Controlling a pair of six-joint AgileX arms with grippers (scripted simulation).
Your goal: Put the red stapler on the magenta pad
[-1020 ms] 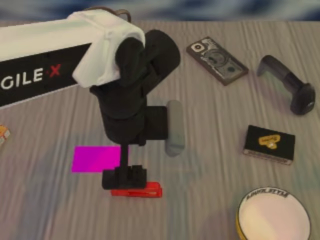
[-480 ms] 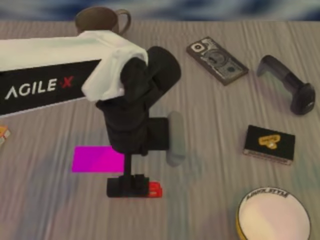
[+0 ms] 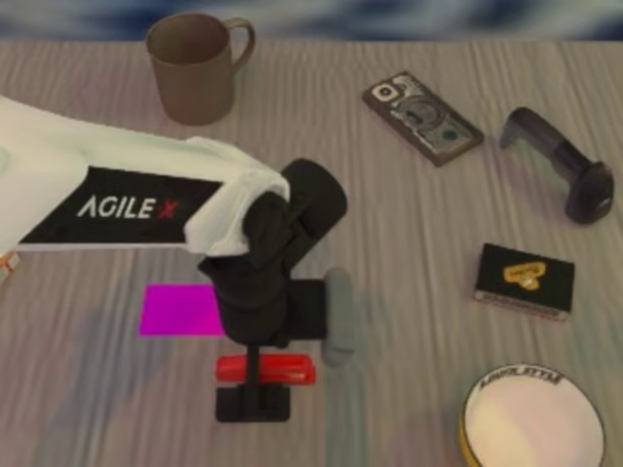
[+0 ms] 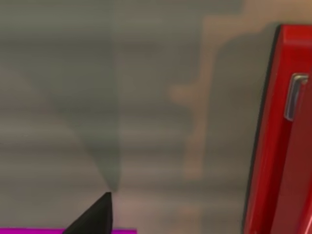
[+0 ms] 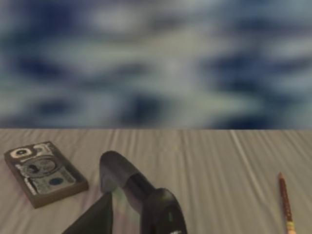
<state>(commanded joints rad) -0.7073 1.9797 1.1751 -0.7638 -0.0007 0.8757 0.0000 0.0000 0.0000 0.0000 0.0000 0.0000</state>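
Observation:
The red stapler (image 3: 288, 369) lies flat on the table, lengthwise left to right, just right of and nearer the front than the magenta pad (image 3: 178, 309). My left gripper (image 3: 253, 401) hangs open over the stapler's front side, and its black stem crosses the stapler's middle. It holds nothing. In the left wrist view the red stapler (image 4: 282, 141) fills one edge. One dark fingertip (image 4: 100, 214) shows apart from it, beside a strip of the magenta pad (image 4: 58, 231). My right arm is out of the top view; its fingertip (image 5: 97, 217) shows near a black scanner (image 5: 146, 200).
A brown mug (image 3: 195, 63) stands at the back left. A flat grey device (image 3: 421, 117) lies at the back, with the black scanner (image 3: 565, 170) right of it. A black box with a yellow logo (image 3: 526, 280) and a yellow-rimmed white disc (image 3: 532, 418) lie at the right.
My left arm has swung toward the table's front, uncovering the mug. The gripper head went from over the stapler to its front side. The stapler has not moved.

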